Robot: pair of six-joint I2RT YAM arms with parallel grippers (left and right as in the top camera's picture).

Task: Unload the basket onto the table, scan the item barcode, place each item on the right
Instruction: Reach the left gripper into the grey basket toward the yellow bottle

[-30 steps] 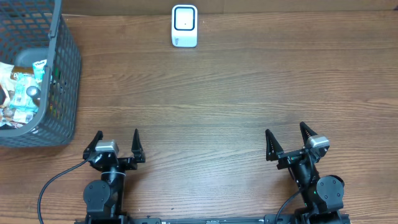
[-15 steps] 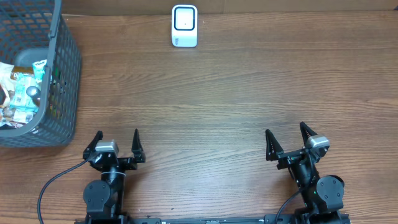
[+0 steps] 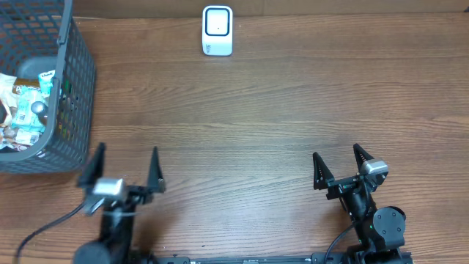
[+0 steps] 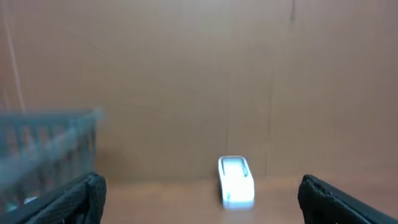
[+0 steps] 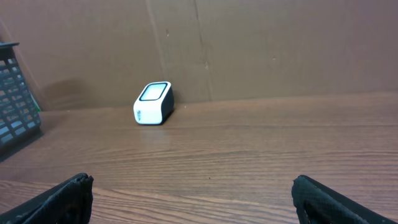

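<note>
Dark grey plastic mesh basket [image 3: 77,81], upper left of the overhead frame, holds a heap of crumpled packets [image 3: 26,110] in white, teal and brown. The item to scan is presumably one of these; none is out on the brown wooden surface [image 3: 278,103]. No barcode is legible, so I cannot tell which face of any packet carries one.

Left hand [image 3: 126,158], lower left, just below and right of the basket's near corner: fingers spread wide apart, nothing between them. Its wrist view is smeared, so detail there is soft.

White box-shaped barcode scanner [image 3: 218,31], top centre at the far edge of the surface, window tilted toward the arms. It is well apart from the basket and from both hands.

Right hand [image 3: 335,158], lower right: fingers likewise wide apart, empty, over bare surface.

Risks, as judged:
- The basket wall is tall and the packets lie low behind it. A flat reach by the left hand could catch the rim and shove or tip the basket.
- The packets overlap. Closing on the heap may pinch two at once, or grip a loose fold that slips on lifting.
- Soft film wrinkles, and a creased or finger-covered barcode would not read.
- The code face is unknown, so the item may reach the scanner wrong side out. That would need a regrasp or a pass to the right hand, with a drop possible at handover.
- The scanner looks small and probably light, and a careless approach could knock it over.
</note>
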